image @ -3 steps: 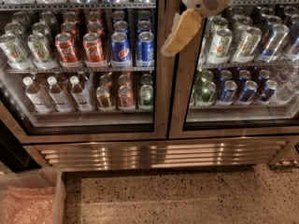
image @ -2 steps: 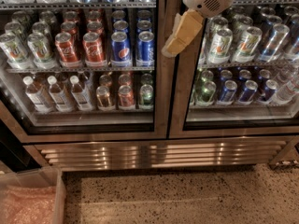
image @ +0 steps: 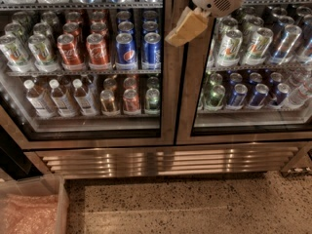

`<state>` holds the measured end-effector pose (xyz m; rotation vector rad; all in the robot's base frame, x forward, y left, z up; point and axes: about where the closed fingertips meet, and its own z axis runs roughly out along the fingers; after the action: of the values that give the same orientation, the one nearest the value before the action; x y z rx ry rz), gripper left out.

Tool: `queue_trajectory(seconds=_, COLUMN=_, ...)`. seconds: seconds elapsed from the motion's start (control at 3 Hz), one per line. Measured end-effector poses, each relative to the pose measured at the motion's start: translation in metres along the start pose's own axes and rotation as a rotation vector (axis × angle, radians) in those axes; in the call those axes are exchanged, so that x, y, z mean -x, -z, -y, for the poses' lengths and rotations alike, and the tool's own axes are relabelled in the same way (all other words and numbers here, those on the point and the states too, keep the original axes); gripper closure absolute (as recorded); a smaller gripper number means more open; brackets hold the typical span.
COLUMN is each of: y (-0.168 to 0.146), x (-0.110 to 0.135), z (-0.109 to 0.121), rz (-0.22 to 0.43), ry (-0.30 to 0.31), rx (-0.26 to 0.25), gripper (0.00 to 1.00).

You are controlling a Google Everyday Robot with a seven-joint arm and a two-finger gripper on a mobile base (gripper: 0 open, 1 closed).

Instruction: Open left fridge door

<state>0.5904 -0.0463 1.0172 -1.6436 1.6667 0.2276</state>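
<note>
The left fridge door (image: pixel 87 62) is a tall glass door in a brushed steel frame and stands shut. Behind its glass are red cola cans (image: pixel 83 49), blue Pepsi cans (image: pixel 138 50) and small water bottles (image: pixel 61 97). My gripper (image: pixel 177 34), tan fingers on a white wrist, hangs from the top right. It is in front of the steel strip where the two doors meet, at the height of the can shelf. I cannot tell whether it touches the door.
The matching right glass door (image: pixel 246 62) shows green-and-silver cans and dark blue cans. A steel vent grille (image: pixel 165 161) runs below both doors. The floor (image: pixel 195 204) is speckled stone. A clear bin (image: pixel 31 208) with pinkish wrap sits at the bottom left.
My gripper has stayed in place by the strip between the doors, and its fingers have partly closed. The doors and the cans have not moved.
</note>
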Motion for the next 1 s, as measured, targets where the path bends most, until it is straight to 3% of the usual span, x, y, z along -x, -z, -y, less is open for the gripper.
queue_trajectory(seconds=0.33, y=0.0000, x=0.0000, z=0.0000, rz=0.000, ry=0.000, rx=0.000, gripper=0.64)
queue_trajectory(seconds=0.67, y=0.0000, x=0.0000, z=0.0000, rz=0.000, ry=0.000, rx=0.000, gripper=0.95)
queue_trajectory(seconds=1.0, y=0.0000, x=0.0000, z=0.0000, rz=0.000, ry=0.000, rx=0.000, gripper=1.00)
